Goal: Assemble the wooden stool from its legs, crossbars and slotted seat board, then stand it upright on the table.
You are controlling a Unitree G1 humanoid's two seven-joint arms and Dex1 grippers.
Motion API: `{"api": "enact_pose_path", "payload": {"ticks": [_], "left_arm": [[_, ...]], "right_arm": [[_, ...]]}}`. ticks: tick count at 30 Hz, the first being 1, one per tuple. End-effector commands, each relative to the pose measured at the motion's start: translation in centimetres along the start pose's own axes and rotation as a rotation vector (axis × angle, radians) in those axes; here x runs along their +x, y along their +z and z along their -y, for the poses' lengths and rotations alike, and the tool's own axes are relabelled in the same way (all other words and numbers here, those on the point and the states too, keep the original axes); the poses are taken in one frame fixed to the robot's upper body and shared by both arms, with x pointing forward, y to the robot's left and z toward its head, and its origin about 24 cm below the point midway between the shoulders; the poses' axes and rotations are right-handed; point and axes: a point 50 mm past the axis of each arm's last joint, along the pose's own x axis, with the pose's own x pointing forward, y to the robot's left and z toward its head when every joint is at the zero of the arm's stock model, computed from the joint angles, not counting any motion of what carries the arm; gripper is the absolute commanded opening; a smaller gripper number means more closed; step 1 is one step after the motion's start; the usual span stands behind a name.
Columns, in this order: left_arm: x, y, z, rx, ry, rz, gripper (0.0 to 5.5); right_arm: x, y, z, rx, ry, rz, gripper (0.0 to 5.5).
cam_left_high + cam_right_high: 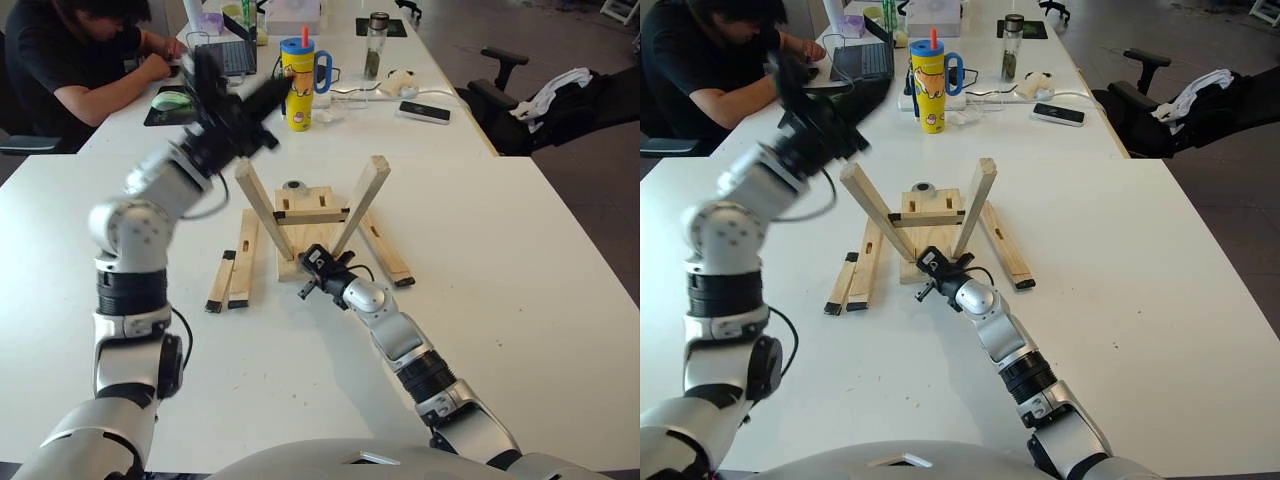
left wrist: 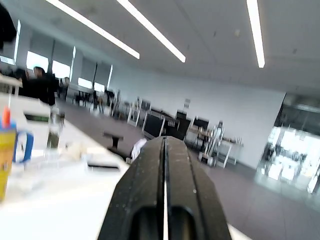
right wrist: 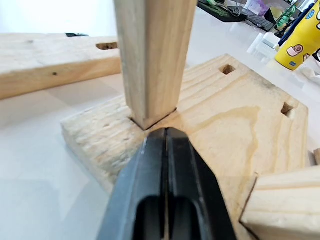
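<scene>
We are logging the seat board [image 3: 235,115] lying flat on the table [image 1: 520,260], two legs [image 1: 262,205] socketed; right gripper [image 3: 166,132], closed empty, seemingly bracing its corner; left gripper [image 2: 165,145] likewise, hovering clear

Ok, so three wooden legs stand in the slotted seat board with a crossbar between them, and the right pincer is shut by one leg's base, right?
Not three: the left eye view shows two light wooden legs in the slotted wooden seat board. The wooden crossbar between them and the shut right pincer by one leg's base are correct.
</scene>
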Motion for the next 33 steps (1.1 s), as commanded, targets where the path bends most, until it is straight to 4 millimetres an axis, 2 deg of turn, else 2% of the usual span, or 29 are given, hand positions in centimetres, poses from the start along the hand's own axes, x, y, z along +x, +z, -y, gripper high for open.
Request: {"api": "enact_pose_path", "payload": {"ticks": [1,2,3,4,5,6,7,8,9,10,11,12,14,16,17,18,20,22,25,28,30,31,33], "left_arm": [[0.7,7.5,1.3,0.148,0.017,0.221,0.02],[0.7,7.5,1.1,0.154,0.045,0.214,0.02],[0.7,6.4,0.6,0.141,0.068,0.155,0.02],[0.4,3.6,-0.5,0.119,0.117,0.037,0.02],[-0.4,-0.1,-1.5,0.086,0.172,-0.124,0.02],[-2.2,-5.2,-2.5,0.036,0.241,-0.330,0.02],[-5.0,-10.5,-3.3,-0.033,0.338,-0.539,0.02],[-8.9,-16.1,-2.8,-0.098,0.387,-0.775,0.02],[-12.5,-19.6,-1.9,-0.118,0.428,-0.941,0.02],[-15.3,-21.7,-1.0,-0.164,0.465,-1.030,0.02],[-16.8,-22.7,-0.3,-0.190,0.485,-1.070,0.02],[-16.8,-22.6,-0.4,-0.168,0.506,-1.047,0.02],[-13.1,-20.2,-1.3,-0.094,0.473,-0.852,0.02],[-7.6,-15.9,-2.7,0.076,0.446,-0.596,0.02],[-5.6,-13.8,-3.1,0.157,0.450,-0.483,0.02],[-4.1,-11.8,-3.3,0.224,0.458,-0.383,0.02],[-3.0,-9.1,-3.5,0.343,0.500,-0.240,0.02],[-3.6,-7.5,-3.7,0.464,0.576,-0.143,0.02],[-6.6,-6.4,-3.6,0.618,0.735,-0.065,0.02],[-9.7,-7.9,-2.4,0.677,0.817,-0.108,0.02],[-11.4,-9.6,-1.6,0.651,0.837,-0.166,0.02],[-12.1,-10.1,-1.2,0.650,0.838,-0.192,0.02],[-14.0,-11.2,-0.5,0.625,0.863,-0.246,0.02]], "right_arm": [[-2.1,-7.6,-2.0,0.099,0.070,-0.336,0.00],[-2.1,-7.6,-2.0,0.099,0.071,-0.336,0.00],[-2.1,-7.6,-2.0,0.098,0.072,-0.337,0.00],[-2.1,-7.6,-2.1,0.097,0.073,-0.337,0.00],[-2.1,-7.6,-2.1,0.095,0.076,-0.336,0.00],[-2.1,-7.5,-2.1,0.094,0.078,-0.334,0.00],[-2.1,-7.4,-2.1,0.092,0.080,-0.332,0.00],[-2.1,-7.3,-2.1,0.090,0.083,-0.328,0.00],[-2.1,-7.2,-2.2,0.088,0.088,-0.325,0.00],[-2.0,-7.1,-2.2,0.082,0.096,-0.323,0.00],[-1.9,-7.1,-2.2,0.078,0.099,-0.322,0.00],[-1.9,-7.0,-2.0,0.078,0.095,-0.322,0.00],[-2.0,-7.1,-1.9,0.085,0.080,-0.324,0.00],[-2.0,-7.3,-1.9,0.093,0.075,-0.329,0.00],[-2.0,-7.4,-2.0,0.098,0.072,-0.330,0.00],[-2.0,-7.5,-2.1,0.101,0.071,-0.328,0.00],[-1.8,-7.3,-2.1,0.106,0.055,-0.299,0.00],[-1.4,-7.0,-2.0,0.106,0.048,-0.273,0.00],[-0.8,-6.3,-2.0,0.085,0.063,-0.251,0.00],[-0.5,-5.9,-1.5,0.119,0.047,-0.221,0.00],[-1.9,-6.7,-0.3,0.175,0.007,-0.218,0.00],[-2.6,-6.5,0.5,0.205,-0.013,-0.159,0.00],[-3.7,-4.1,1.9,0.237,-0.009,0.056,0.00]]}}
